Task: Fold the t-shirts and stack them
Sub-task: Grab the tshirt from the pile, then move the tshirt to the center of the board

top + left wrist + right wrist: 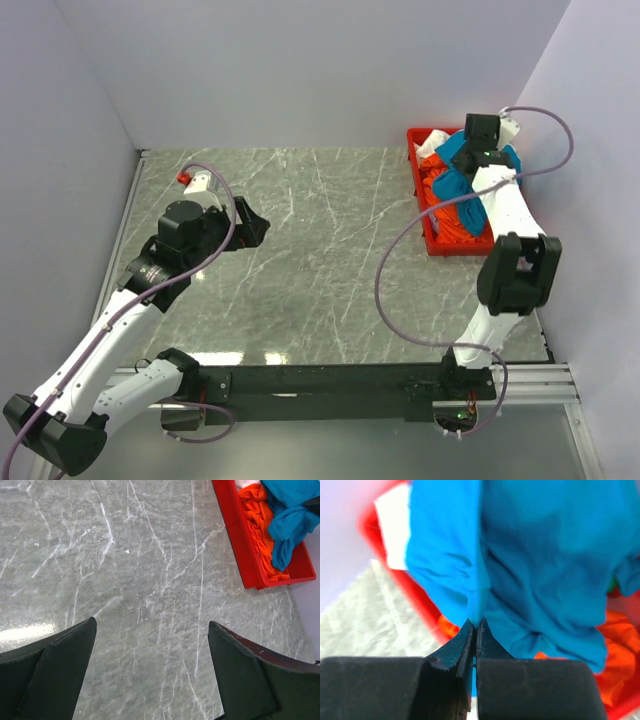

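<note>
My right fingers (469,642) are pressed together on a fold of the teal-blue t-shirt (540,555), with the cloth pinched right at their tips. That shirt sits bunched on top of the orange t-shirt (620,670), with a white t-shirt (395,530) showing beyond it, all heaped in the red tray (419,190) at the far right corner of the desk (150,555). My left fingers (60,670) are spread wide with nothing between them, hovering over bare marbled desk, well apart from the tray and off to its left.
</note>
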Robot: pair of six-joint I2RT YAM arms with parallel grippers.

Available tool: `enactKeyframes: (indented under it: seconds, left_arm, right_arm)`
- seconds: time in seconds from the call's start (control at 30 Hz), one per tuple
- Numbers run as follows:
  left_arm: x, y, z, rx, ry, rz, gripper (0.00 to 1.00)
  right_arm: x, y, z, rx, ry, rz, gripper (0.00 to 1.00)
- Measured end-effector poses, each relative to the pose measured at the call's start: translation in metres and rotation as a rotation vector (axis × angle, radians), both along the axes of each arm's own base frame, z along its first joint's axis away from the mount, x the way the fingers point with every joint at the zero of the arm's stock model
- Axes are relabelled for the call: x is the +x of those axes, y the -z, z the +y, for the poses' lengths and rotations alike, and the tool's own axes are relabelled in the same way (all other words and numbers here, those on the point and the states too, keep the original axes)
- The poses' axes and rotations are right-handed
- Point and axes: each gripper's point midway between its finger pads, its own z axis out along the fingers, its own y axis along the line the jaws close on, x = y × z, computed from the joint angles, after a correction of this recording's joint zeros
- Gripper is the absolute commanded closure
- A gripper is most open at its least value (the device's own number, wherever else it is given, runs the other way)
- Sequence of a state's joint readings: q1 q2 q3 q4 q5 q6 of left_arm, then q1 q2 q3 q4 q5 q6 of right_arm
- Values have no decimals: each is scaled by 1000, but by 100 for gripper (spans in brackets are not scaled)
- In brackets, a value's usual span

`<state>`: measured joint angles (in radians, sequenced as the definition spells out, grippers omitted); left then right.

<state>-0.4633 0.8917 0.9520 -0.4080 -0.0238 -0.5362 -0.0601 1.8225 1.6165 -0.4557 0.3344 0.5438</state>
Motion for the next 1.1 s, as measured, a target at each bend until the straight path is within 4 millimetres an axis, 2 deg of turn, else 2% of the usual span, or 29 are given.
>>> enactKeyframes:
  seconds: [0.1, 0.17, 0.3, 0.43, 0.53, 0.67, 0.73, 0.8, 0.87, 0.9, 0.93, 1.0, 1.03, 1.1]
  left_arm:
    - [-1, -2, 0, -6, -1, -4, 2]
    - [-2, -4, 1, -14, -3, -9, 2]
    - [-4, -9, 1, -37, -10, -13, 4]
    - [-3, -20, 1, -70, -23, -25, 5]
    - [-3, -32, 3, -92, -40, -46, 6]
    - [-4, -50, 6, -124, -57, -84, 7]
    - [-6, -55, 8, -136, -65, -94, 7]
    - [-7, -57, 9, -147, -72, -98, 8]
    - [-7, -57, 9, -156, -78, -98, 9]
    - [-7, -56, 9, -160, -80, -97, 10]
    - [-6, -53, 9, -162, -84, -92, 11]
    - [-6, -42, 9, -172, -90, -73, 14]
    - [-6, -33, 8, -175, -92, -55, 15]
    - [-6, -9, 6, -180, -98, -5, 18]
  right_arm:
    - [-16, -54, 14, -21, -36, -92, 100]
    - [-32, -100, 38, -40, -88, -169, 100]
    - [-75, -227, 123, -30, -293, -434, 100]
    - [-140, -325, 191, 72, -526, -687, 100]
    - [-187, -370, 217, 170, -678, -830, 100]
    - [-210, -395, 236, 252, -795, -918, 100]
    - [-209, -393, 243, 270, -821, -921, 100]
    - [-198, -374, 250, 276, -830, -885, 100]
    - [-180, -336, 254, 285, -823, -806, 97]
    - [-169, -312, 254, 289, -813, -766, 91]
    - [-156, -278, 250, 294, -787, -694, 77]
    - [-131, -200, 236, 302, -722, -535, 60]
    - [-123, -152, 224, 301, -673, -432, 50]
    - [-125, -62, 201, 297, -585, -240, 43]
